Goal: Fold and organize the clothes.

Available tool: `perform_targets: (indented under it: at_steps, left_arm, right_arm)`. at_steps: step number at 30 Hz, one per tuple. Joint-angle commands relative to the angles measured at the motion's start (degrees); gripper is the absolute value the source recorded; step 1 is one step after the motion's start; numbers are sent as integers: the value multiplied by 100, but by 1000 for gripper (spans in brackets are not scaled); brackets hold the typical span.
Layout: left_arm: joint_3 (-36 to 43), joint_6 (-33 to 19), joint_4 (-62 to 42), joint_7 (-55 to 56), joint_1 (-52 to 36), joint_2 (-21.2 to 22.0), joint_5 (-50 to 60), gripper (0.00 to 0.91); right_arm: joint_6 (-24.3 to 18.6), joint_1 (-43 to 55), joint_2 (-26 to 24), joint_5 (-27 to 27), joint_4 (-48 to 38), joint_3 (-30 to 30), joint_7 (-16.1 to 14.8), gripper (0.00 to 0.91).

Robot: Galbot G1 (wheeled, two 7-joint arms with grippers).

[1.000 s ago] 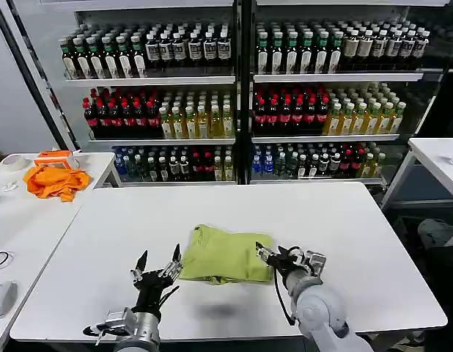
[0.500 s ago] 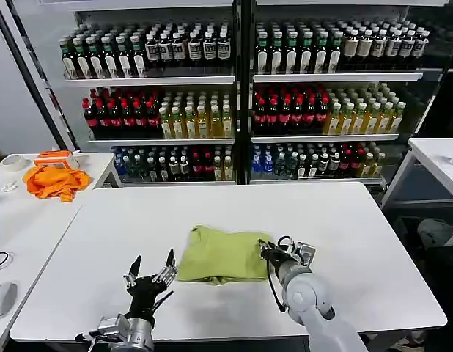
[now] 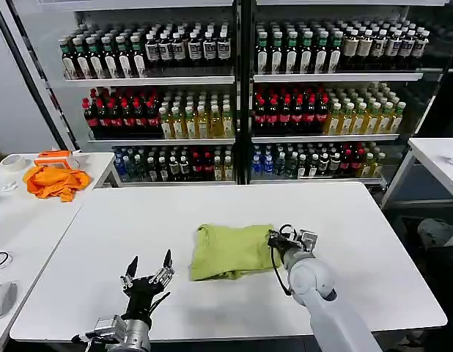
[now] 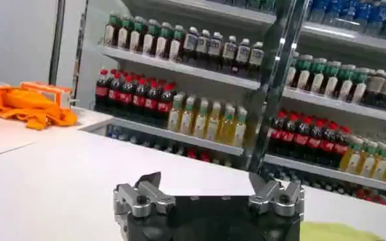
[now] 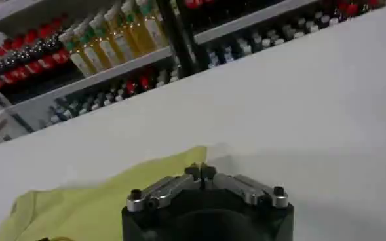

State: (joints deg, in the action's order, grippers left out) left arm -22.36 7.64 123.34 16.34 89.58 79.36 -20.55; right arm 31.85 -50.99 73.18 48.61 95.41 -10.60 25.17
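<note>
The white table point(image 3: 373, 242) lies bare from 12 round to 3 o'clock of the folded green shirt point(image 3: 230, 249). The right gripper point(image 3: 274, 240) blocks the shirt's 3 o'clock edge; the left gripper point(image 3: 147, 273) stands off at 8 o'clock.

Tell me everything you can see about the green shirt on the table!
The green shirt is lime-green, soft cloth like cotton, folded into a lumpy, wrinkled bundle. It lies flat near the middle of the white table, toward the front edge. No print shows from here. The right hand has its fingers shut together at the shirt's right edge, seemingly pinching the cloth. The left hand, open, hangs apart from it.
</note>
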Motion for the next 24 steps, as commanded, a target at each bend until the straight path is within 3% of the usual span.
perform_targets:
  at_steps: [1,3,4,5,7,9,13,18,24]
  left_arm:
    - [43,1,30,-10,24,-4,18,907]
    - [56,-3,32,-16,21,-10,54,907]
    - [73,-23,30,-30,20,-19,155,907]
    - [86,-36,36,-39,22,-27,206,907]
    - [116,-34,73,-56,24,-43,294,907]
    - [144,-45,107,-90,31,-75,451,907]
    - [196,-84,159,-133,48,-149,633,907]
    - [268,-101,239,-186,48,-207,805,907]
    - [398,-119,325,-303,65,-290,1190,907]
  right_arm:
    - [31,470,-294,-918,-538,-45,-603,0]
    - [46,442,-365,-1164,-482,-43,-873,30]
    - [-21,377,-403,-1358,-358,-38,-1069,867]
    - [-147,291,-437,-1492,-218,-32,-1163,907]
    - [-530,65,-506,-1868,29,-20,-1177,907]
    - [-1299,-257,-603,-2457,284,-86,-1200,907]
    - [-1918,-1170,-762,-3194,907,-365,-1250,907]
    - [-2478,-2373,-674,-3492,1936,-1321,-1253,907]
    - [-2660,-4136,-436,-3621,3204,-2286,-1523,907]
